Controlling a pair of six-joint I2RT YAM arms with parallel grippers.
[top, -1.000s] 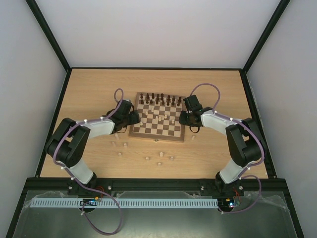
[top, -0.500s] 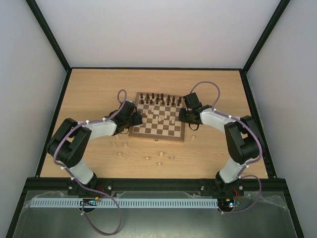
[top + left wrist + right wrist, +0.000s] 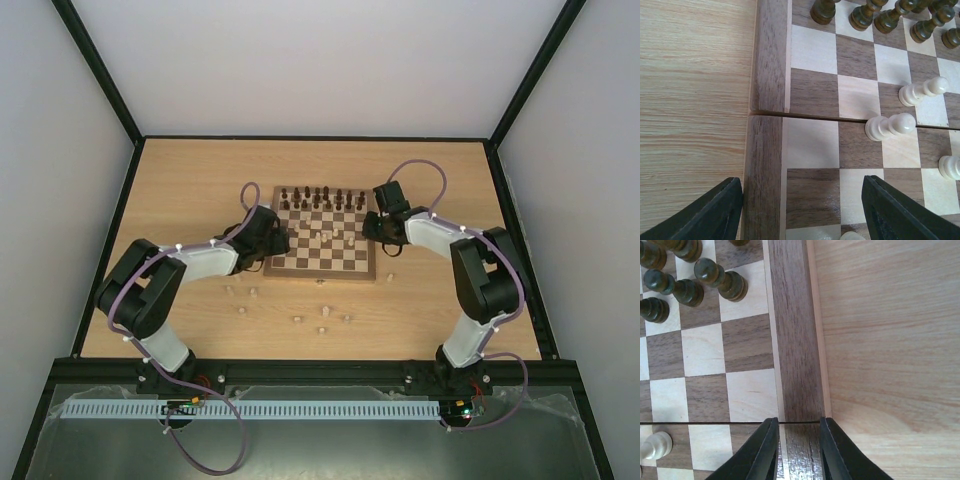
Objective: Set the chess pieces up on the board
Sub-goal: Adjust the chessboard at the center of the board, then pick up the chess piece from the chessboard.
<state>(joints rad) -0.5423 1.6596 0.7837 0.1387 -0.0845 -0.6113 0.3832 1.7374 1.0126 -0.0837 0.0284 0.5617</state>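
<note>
Your small pale cream wooden chess pieces stand just ahead of the left hand on the square brown-and-cream checkered wooden board. Others lie loose on the light wooden worktop behind both hands. The left hand gapes wide over the board's edge, and the right hand is narrowly parted over its border.

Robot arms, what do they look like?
The left arm and right arm have smooth white shells between chunky black joints. A thin purple cable loops along each one. The left claw and right claw each have two flat black fingers.
</note>
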